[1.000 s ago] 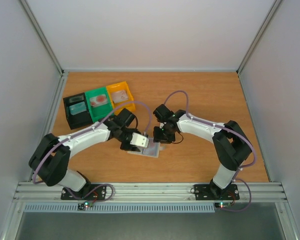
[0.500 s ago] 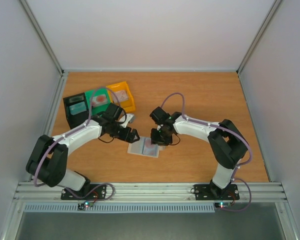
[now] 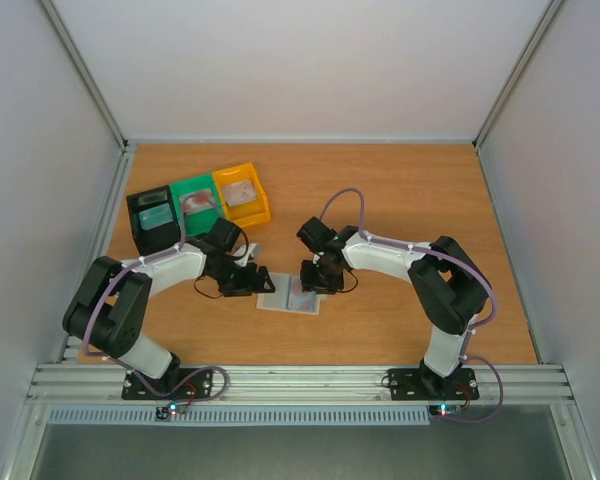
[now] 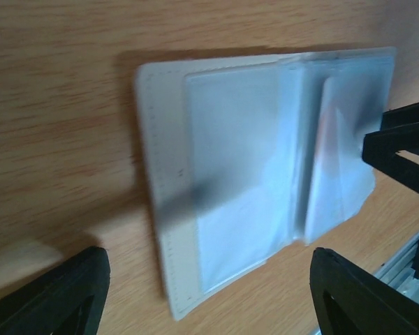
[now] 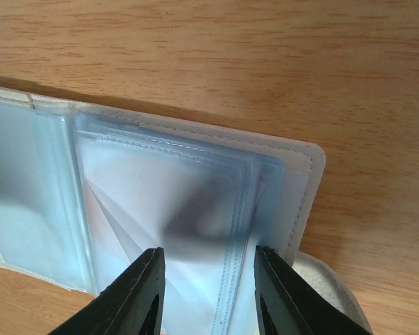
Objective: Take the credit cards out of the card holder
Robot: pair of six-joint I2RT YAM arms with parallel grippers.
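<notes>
The card holder [image 3: 288, 298] lies spread open on the wooden table, a pale translucent sleeve. In the left wrist view the card holder [image 4: 251, 188] fills the middle, with a faint reddish tint in its right pocket. No credit card shows clearly. My left gripper [image 3: 251, 283] is wide open and empty at the holder's left edge, and in its own view the gripper [image 4: 209, 300] has one finger on each side. My right gripper [image 3: 315, 282] is open over the holder's right half. In the right wrist view the gripper [image 5: 209, 296] straddles the clear pages [image 5: 181, 209].
A black bin [image 3: 152, 222], a green bin [image 3: 196, 203] and a yellow bin [image 3: 242, 192] stand in a row at the back left, each with a small item inside. Both forearms reach inward over the table's middle. Grey walls enclose the table.
My left gripper swung back-left away from the holder, then came back down to its left edge. My right gripper stayed over the holder's right half. The holder stayed put.
</notes>
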